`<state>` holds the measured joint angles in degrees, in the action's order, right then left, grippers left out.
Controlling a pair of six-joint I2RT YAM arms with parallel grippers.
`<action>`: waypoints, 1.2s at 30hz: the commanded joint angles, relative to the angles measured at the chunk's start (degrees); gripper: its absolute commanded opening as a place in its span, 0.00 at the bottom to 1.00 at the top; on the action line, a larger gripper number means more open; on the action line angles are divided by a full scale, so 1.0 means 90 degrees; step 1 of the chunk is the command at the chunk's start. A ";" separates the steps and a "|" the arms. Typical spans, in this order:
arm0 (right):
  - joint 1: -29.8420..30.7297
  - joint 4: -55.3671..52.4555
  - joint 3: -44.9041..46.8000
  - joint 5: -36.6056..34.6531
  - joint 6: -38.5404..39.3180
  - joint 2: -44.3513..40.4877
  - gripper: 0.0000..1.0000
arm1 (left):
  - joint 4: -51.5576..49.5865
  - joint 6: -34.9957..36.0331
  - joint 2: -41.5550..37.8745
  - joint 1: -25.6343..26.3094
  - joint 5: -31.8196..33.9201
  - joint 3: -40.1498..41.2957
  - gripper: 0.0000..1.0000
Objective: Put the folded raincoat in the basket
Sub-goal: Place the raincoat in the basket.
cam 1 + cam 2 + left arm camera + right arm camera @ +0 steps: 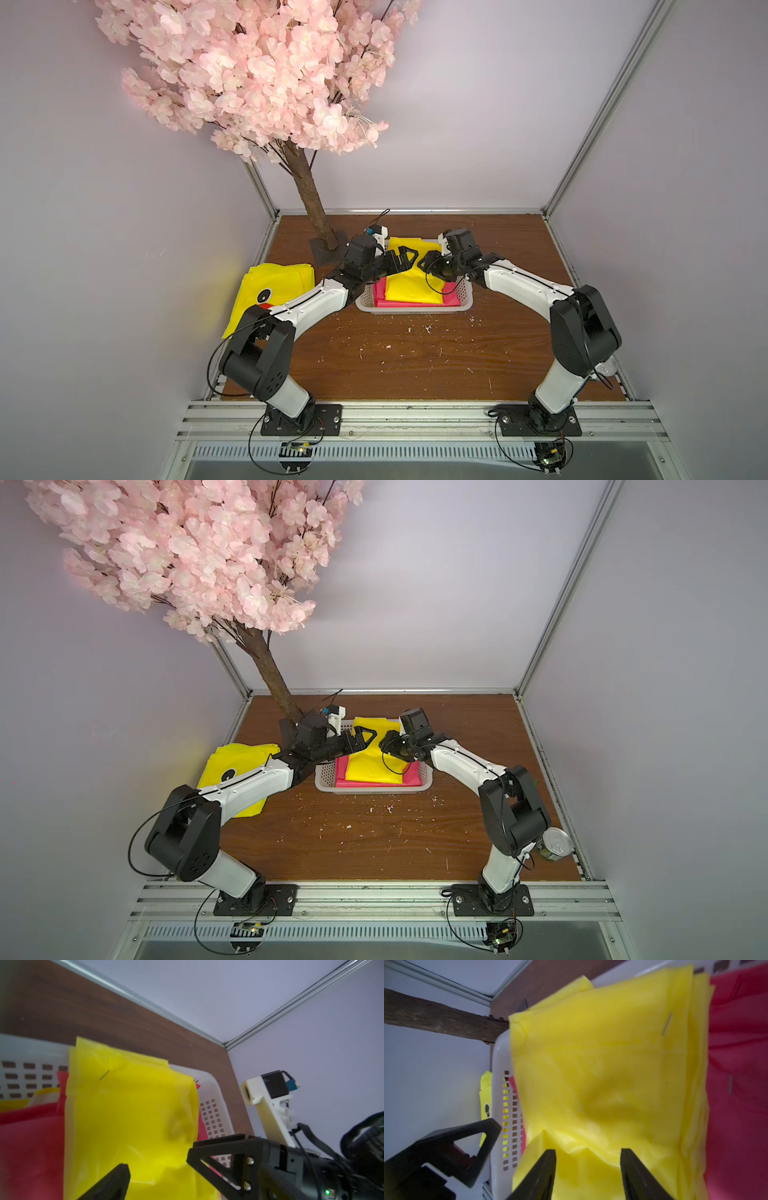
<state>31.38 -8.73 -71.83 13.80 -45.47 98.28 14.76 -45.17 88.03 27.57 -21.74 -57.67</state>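
Note:
The white perforated basket (415,309) (374,789) stands at the far middle of the table. In it a pink raincoat (380,297) (31,1147) lies flat. The folded yellow raincoat (409,286) (374,766) (128,1115) (602,1064) lies on top, its far end riding over the basket's back rim (209,1088). My left gripper (409,259) (158,1162) hovers open over its left part, holding nothing. My right gripper (424,266) (587,1151) hovers open over its right part, jaws apart above the fabric.
A blossom tree's trunk (311,195) rises on a dark base plate (328,249) just left of the basket. Another yellow raincoat with a duck face (270,291) lies at the table's left edge. A tin can (555,843) stands behind my right arm. White crumbs (415,332) dot the wood.

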 commanded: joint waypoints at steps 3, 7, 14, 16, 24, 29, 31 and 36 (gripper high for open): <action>0.0077 -0.0042 -0.0077 0.0300 0.0064 -0.0521 0.56 | 0.0143 -0.0267 -0.0465 -0.0025 -0.0175 0.0231 1.00; 0.0212 0.0221 0.0449 0.0351 -0.0059 -0.0702 0.56 | 0.0674 -0.0671 -0.0595 0.0135 -0.0231 0.0876 1.00; 0.0297 0.0784 0.1589 0.0382 -0.0348 -0.0764 0.55 | 0.2010 -0.1565 -0.0670 0.0427 -0.0180 0.2369 1.00; 0.0289 0.0798 0.1742 0.0311 -0.0315 -0.0690 0.56 | 0.2086 -0.1610 -0.0692 0.0490 -0.0131 0.2620 1.00; 0.0254 0.0503 0.1286 0.0219 -0.0020 -0.0616 0.56 | 0.1486 -0.1134 -0.0996 0.0503 0.0155 0.2384 1.00; 0.0128 0.0295 0.0509 0.0289 0.0252 -0.0703 0.56 | 0.0300 -0.0376 -0.1144 0.0360 0.0505 0.1150 1.00; 0.0080 0.0244 0.0178 0.0394 0.0351 -0.0755 0.56 | -0.0126 -0.0221 -0.1343 0.0158 0.0673 0.0788 1.00; 0.0058 -0.0096 -0.0532 0.0457 0.0601 -0.0784 0.56 | -0.0607 -0.0544 -0.2259 -0.0528 0.1579 0.0969 1.00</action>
<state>31.99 -7.46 -73.34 16.86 -42.85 93.08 14.98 -49.69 72.03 26.59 -14.17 -50.68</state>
